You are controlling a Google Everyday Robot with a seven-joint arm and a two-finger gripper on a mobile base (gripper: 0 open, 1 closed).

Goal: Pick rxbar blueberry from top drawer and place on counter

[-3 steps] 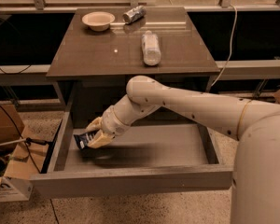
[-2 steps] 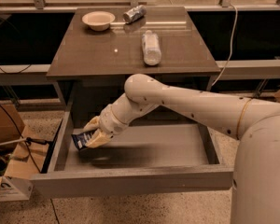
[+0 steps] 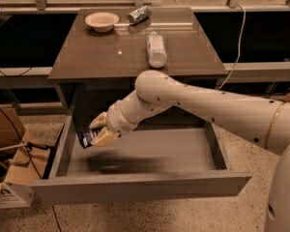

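Observation:
The top drawer (image 3: 135,185) stands pulled open under the counter (image 3: 101,57). My gripper (image 3: 97,132) is over the drawer's left side, shut on the rxbar blueberry (image 3: 85,138), a dark bar with white lettering that sticks out to the left of the fingers. The bar hangs above the drawer's grey bottom, near the left wall. My white arm reaches in from the right across the drawer.
On the counter lie a cream bowl (image 3: 102,21) at the back left, a silvery can (image 3: 138,14) on its side at the back, and a clear plastic bottle (image 3: 156,50) on its side. Cardboard boxes (image 3: 7,187) stand on the floor at the left.
My gripper with the bar has risen slightly and moved a little towards the counter; the arm has lifted with it.

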